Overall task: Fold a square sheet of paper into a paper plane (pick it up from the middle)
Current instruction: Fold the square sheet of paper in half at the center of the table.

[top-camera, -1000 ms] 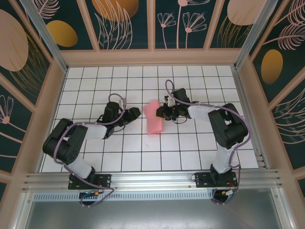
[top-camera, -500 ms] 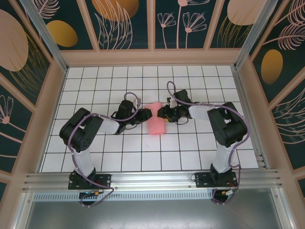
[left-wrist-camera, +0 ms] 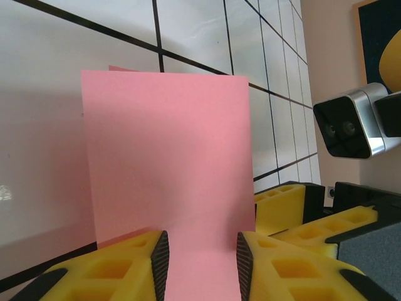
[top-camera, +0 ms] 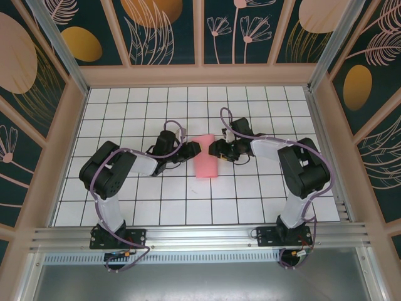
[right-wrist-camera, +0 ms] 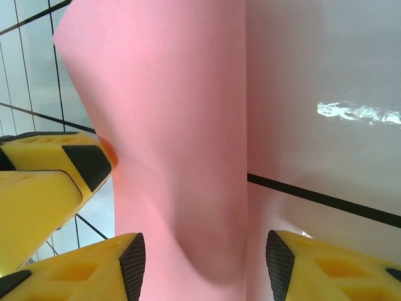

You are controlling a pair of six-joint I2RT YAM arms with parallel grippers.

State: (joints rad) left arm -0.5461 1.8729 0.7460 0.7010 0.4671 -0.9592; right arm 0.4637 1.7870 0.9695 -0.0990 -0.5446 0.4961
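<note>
The salmon-pink sheet of paper (top-camera: 205,158) lies near the middle of the white grid-tiled bench (top-camera: 125,207). It is folded into an upright rectangle, with its long sides running away from the arm bases. Its face is plain pink.

The left gripper (top-camera: 192,149) reaches in from the left to the sheet's upper left edge. The right gripper (top-camera: 215,149) meets the sheet from the opposite side, so the paper sits between the two.

In the left wrist view, the left arm's yellow fingers (left-wrist-camera: 119,266) with black pads (left-wrist-camera: 161,260) sit over the near end of the sheet. The jaws are parted and released, and the pink surface shows in the gap between them. The paper is wider than that gap and runs under both fingers. A thin sliver of a second layer (left-wrist-camera: 116,67) peeks out past the far left corner. To the right in the same view are the right arm's yellow fingers and its silver wrist camera (left-wrist-camera: 348,128).

In the right wrist view, the right arm's fingers (right-wrist-camera: 75,269) stand partly open and grasp nothing. The sheet bulges up between them in a soft hump nearer the left-hand finger, and a curved shadow runs up the middle of the paper. The left gripper's finger touches the paper's edge at the left of this view.
</note>
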